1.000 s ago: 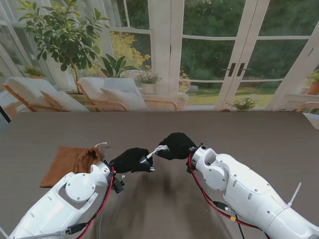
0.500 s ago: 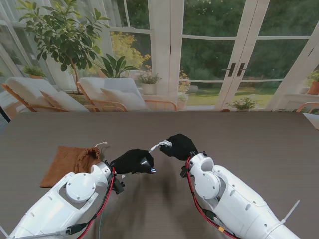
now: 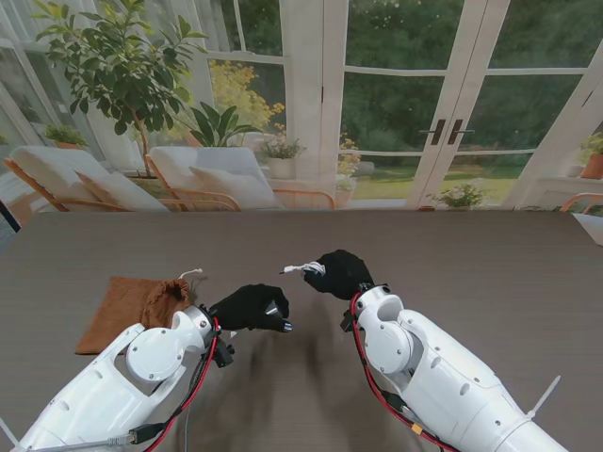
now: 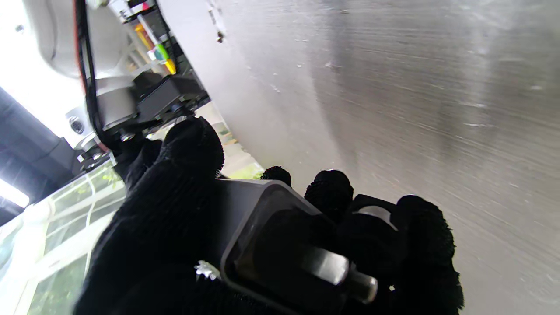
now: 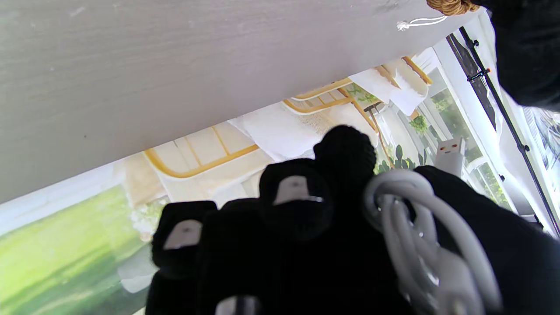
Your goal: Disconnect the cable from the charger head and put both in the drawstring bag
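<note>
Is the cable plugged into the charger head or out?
Out: the cable in the right hand is clear of the charger head in the left hand.

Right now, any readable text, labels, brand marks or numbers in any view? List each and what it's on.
None readable in any view.
Charger head in the left hand: the faces that show are plain, no print visible.
Cable coiled in the right hand: plain white; its plug shows small orange marks, no letters.
Drawstring bag: plain brown cloth, no label in view.
</note>
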`<action>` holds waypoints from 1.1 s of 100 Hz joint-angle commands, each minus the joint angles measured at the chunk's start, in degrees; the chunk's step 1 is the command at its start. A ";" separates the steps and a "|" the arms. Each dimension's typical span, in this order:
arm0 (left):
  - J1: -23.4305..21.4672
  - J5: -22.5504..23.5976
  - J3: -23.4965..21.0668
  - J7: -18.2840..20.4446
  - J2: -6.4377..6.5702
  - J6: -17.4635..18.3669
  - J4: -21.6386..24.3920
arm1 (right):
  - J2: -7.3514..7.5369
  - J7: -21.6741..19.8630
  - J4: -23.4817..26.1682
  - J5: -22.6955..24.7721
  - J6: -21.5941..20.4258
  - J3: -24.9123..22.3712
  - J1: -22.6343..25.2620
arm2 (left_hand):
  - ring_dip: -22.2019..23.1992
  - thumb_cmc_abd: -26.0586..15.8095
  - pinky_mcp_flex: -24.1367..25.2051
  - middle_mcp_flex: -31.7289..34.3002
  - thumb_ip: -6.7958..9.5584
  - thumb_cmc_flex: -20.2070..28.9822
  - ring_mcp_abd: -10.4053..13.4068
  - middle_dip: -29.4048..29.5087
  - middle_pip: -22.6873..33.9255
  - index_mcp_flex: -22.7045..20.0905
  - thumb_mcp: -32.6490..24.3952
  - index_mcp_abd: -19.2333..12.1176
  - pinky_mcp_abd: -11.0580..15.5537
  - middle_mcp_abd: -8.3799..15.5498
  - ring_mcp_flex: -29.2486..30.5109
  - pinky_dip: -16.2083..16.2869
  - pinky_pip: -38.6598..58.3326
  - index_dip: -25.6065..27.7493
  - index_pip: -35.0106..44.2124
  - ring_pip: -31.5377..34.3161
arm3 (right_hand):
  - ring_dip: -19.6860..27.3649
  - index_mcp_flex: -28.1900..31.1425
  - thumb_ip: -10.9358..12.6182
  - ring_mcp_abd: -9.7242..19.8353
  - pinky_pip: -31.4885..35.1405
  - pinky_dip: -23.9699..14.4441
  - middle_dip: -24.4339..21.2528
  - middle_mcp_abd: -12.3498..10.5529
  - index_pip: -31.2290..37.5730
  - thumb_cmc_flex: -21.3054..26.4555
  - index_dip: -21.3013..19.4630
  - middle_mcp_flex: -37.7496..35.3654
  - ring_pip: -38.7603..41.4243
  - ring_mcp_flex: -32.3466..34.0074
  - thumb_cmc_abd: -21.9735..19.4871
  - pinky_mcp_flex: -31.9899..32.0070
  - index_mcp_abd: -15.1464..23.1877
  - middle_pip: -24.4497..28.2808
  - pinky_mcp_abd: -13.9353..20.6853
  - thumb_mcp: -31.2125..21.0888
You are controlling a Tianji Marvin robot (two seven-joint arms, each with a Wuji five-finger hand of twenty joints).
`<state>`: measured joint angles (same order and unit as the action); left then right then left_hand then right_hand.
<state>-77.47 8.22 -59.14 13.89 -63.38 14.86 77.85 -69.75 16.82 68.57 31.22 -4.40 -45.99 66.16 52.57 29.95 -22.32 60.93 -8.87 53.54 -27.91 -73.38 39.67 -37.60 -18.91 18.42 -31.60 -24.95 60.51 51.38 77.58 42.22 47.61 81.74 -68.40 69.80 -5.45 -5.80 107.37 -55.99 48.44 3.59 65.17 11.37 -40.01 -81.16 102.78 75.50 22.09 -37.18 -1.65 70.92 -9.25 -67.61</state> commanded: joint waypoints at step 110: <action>10.61 20.27 14.68 -2.54 0.93 -4.37 -10.32 | 1.02 -0.04 2.25 4.45 1.19 -1.68 -0.91 | 1.60 -10.56 19.73 -15.41 1.92 14.30 6.50 -13.96 -4.64 4.53 -6.11 -5.27 17.37 7.49 -29.50 -0.86 -5.95 -4.57 2.63 -17.77 | -0.13 3.49 1.16 4.74 12.61 -0.62 0.12 7.26 1.49 3.30 -3.00 -2.09 3.03 -0.56 -3.02 -32.54 -4.39 6.70 6.71 2.28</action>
<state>-66.77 27.46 -44.69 10.04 -62.62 11.01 67.68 -68.50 17.42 70.36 35.61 -3.05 -47.65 64.96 55.22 28.26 -3.12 46.22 -8.27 62.14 -21.49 -86.40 37.05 -31.59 -14.12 14.49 -18.65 -21.13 34.66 53.27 73.24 38.67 48.15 69.03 -68.41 69.83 -5.45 -5.50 107.38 -55.99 48.40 3.55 64.59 11.92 -41.52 -81.16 102.79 75.50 21.89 -37.18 -1.59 70.93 -9.25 -66.12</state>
